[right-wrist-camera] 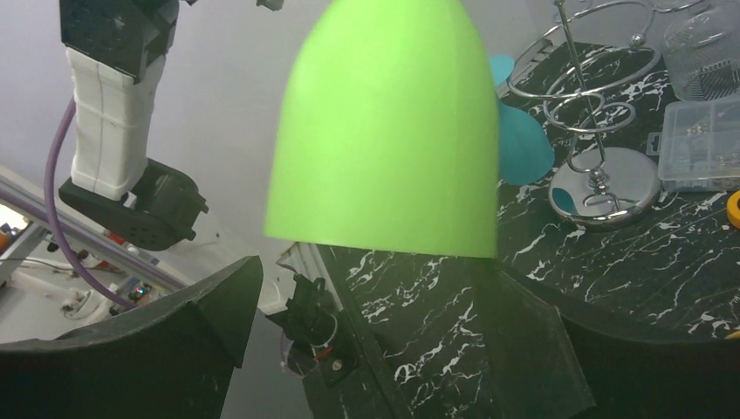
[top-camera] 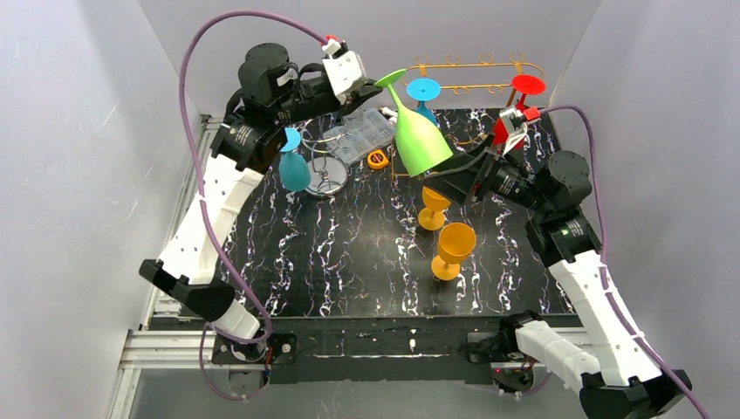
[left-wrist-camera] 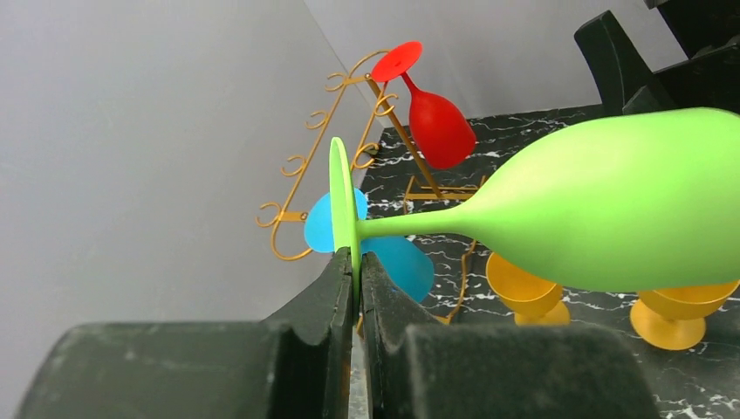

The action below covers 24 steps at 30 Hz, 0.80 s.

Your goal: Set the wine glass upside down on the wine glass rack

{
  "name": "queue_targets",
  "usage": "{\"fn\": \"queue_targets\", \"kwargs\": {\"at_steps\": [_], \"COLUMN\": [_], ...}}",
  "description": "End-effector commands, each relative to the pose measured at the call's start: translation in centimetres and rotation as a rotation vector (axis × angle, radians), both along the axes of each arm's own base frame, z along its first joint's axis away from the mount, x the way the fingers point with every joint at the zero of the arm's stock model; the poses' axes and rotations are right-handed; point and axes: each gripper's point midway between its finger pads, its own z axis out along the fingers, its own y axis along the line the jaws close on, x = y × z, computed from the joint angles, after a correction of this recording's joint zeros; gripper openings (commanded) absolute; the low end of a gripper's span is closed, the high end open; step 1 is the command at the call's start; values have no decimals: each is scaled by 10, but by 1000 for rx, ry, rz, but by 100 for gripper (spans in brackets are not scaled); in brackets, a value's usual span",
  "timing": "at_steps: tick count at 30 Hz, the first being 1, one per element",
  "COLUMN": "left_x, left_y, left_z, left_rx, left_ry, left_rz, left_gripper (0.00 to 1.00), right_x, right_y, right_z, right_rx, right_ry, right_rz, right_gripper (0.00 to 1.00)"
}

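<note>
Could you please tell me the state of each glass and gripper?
Green glass: airborne, inverted, tilted.
Left gripper: jaws shut on its foot.
Right gripper: jaws open around its bowl.
Red glass: hanging inverted on rack.
Blue glass: hanging inverted on rack.
Orange glasses: upright on table.
Teal glass: foot up, beside wire stand.

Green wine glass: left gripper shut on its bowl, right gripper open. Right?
Not quite. The left gripper is shut on the foot of the green wine glass, not on its bowl. The left wrist view shows the disc pinched between the fingers. The right gripper is open, as you said.
</note>
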Motion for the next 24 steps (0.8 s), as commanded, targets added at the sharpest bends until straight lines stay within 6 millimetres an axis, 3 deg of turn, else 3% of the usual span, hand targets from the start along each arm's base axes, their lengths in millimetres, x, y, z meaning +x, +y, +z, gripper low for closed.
{"fn": "queue_targets", "kwargs": {"at_steps": [1,5,11,19,24], "left_x": [-31,-34,-48,-87,-109], "left_y": [13,19,24,32,41], "left_z": [42,55,62,36,30], "left_rx": [-38,-49,-38,90,120], "left_ry": [-173,-239,-308,-424,-481], "left_rz": [-27,-8,-30,-158,-201], "left_gripper": [0,0,0,0,0], "right_x": [-22,-31,-28,-48,-60], "right_y": [-4,-6,-13,-17,-19], "right_z": [12,-11,-23,-14,-10], "right_rx": [-58,-121,-201,-266,-276], "right_ry": [-92,-36,18,-21,-77], "right_rz": [50,73,28,93,120], "right_gripper": [98,98,98,98,98]}}
